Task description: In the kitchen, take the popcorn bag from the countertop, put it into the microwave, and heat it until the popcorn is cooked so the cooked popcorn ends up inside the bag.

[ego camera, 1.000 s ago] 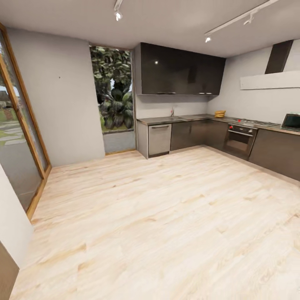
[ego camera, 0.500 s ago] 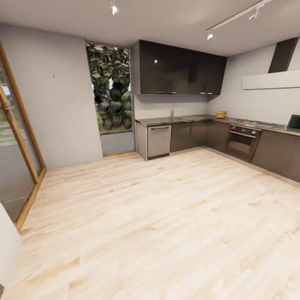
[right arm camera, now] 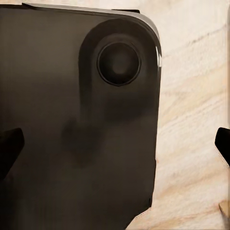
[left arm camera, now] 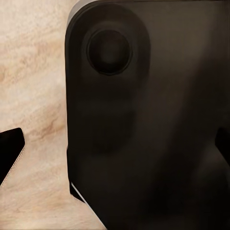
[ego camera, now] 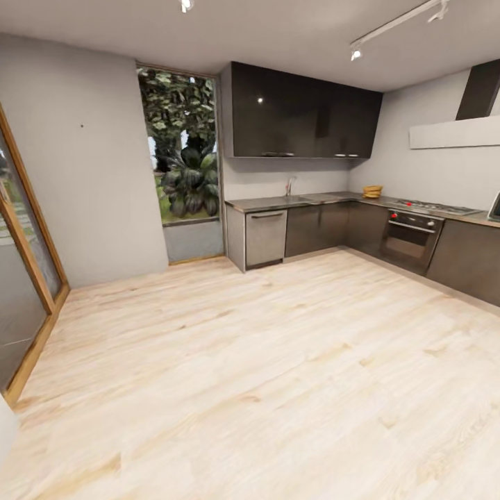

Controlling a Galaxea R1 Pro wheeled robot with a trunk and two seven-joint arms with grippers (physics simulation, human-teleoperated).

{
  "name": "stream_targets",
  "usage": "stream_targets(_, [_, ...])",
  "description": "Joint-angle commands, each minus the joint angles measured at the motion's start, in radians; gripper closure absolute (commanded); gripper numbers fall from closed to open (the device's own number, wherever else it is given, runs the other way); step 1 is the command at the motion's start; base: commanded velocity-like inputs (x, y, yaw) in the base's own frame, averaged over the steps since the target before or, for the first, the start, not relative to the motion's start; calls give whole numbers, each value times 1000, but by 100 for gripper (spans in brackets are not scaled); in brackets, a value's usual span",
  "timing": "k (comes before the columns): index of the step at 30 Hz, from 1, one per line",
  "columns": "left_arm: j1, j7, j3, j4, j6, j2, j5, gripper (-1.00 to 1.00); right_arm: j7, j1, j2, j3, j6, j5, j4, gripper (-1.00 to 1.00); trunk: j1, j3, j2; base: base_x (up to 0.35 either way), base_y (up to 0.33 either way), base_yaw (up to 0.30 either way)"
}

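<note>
A wide pale wooden plank floor [ego camera: 278, 375] lies open between the camera and the long grey steel-look countertop [ego camera: 278, 202], which runs along dark lower cabinets [ego camera: 319, 226] to a built-in oven [ego camera: 410, 236]. A sliver of the dark-screened microwave [ego camera: 496, 207] shows at the head view's right edge (too little to describe). A small yellow stack [ego camera: 373, 191] sits on the worktop. Left gripper [left arm camera: 115, 148] and right gripper [right arm camera: 115, 148] both spread wide, holding nothing, over the dark robot base [left arm camera: 143, 120].

Black rounded base [left arm camera: 143, 143], circular recess [left arm camera: 109, 51]
</note>
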Motion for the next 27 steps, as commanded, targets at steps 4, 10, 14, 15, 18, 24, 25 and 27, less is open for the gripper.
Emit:
stream_targets(4, [0,1,1,-1,-1,0,2,-100,-1,0,0,1,-4,1,0,-100,1,-1,0,321,0,0])
stream_targets(10, [0,1,2,-1,-5,0,2,-100,-1,0,-1,1,-5,1,0,-100,1,-1,0,322,0,0])
stream_targets(14, [0,1,2,-1,-6,1,2,-100,-1,0,-1,0,-5,1,0,-100,1,-1,0,321,0,0])
stream_targets(15, [0,1,2,-1,-6,1,1,-100,-1,0,-1,0,-5,0,0,-100,1,-1,0,322,0,0])
stream_targets(18, [0,1,3,-2,-9,1,0,-100,-2,0,-2,-1,-5,0,0,-100,1,-1,0,321,0,0])
stream_targets(24, [0,1,3,-2,-10,1,-1,-100,-1,0,-3,-1,-5,0,0,-100,1,-1,0,321,0,0])
stream_targets(25, [0,1,3,-2,-10,1,-1,-100,-1,0,-3,-1,-5,0,0,-100,1,-1,0,321,0,0])
stream_targets(27, [0,1,3,-2,-10,1,-1,-100,-1,0,-4,-1,-5,0,0,-100,1,-1,0,321,0,0])
